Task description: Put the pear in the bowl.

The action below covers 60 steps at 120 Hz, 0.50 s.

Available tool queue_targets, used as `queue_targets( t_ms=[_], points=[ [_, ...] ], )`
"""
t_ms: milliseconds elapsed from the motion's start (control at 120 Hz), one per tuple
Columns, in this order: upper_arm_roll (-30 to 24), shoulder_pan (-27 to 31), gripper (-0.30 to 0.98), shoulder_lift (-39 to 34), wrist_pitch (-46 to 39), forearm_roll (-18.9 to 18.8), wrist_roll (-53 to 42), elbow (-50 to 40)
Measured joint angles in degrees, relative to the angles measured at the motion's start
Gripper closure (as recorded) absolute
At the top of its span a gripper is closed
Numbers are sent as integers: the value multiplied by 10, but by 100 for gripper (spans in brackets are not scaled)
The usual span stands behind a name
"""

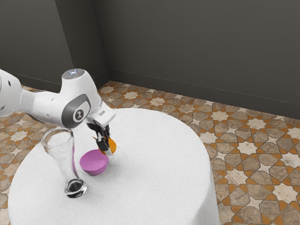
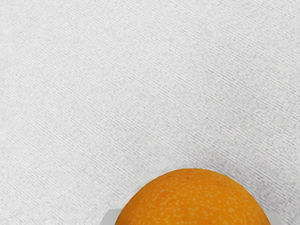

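Observation:
In the exterior view my gripper [image 1: 105, 145] points down just behind the purple bowl [image 1: 94, 163], toward that view's right side. A round orange-coloured fruit [image 1: 113, 146] sits at its fingertips, partly hidden by the nearer one. The wrist view has the speckled fruit [image 2: 193, 199] with pale fingertips against its two sides, so the gripper [image 2: 192, 217] is shut on it. No pear shape can be made out. The bowl stands upright, its inside visible and bare. Whether the fruit touches the table cannot be told.
A tall clear glass vase [image 1: 64, 157] with a dark base stands beside the bowl, toward the exterior view's left, under the arm. All this is on a round table with a white cloth [image 1: 154, 173]. Its far edge curves behind the gripper.

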<state>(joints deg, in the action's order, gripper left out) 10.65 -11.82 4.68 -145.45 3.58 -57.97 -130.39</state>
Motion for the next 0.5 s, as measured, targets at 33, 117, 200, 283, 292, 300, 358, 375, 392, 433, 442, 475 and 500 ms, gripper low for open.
queue_targets(
  t_ms=[33,117,200,283,292,300,358,375,392,433,442,475,500],
  points=[
    [7,0,80,-6,12,-1,5,-1],
    [24,-1,80,-18,42,-5,19,-6],
    [36,3,75,-30,67,-7,31,-20],
    [38,14,73,-36,84,-7,41,-29],
    [38,15,72,-36,85,-7,42,-30],
    [38,17,71,-36,87,-7,42,-30],
    [39,22,61,-30,94,-10,47,-30],
    [40,23,57,-29,96,-11,47,-29],
    [40,24,53,-28,98,-11,48,-29],
    [40,24,41,-25,102,-9,48,-29],
    [40,24,39,-25,103,-9,47,-28],
    [40,22,34,-23,107,-7,46,-28],
    [40,19,30,-22,109,-6,45,-28]
  ],
)
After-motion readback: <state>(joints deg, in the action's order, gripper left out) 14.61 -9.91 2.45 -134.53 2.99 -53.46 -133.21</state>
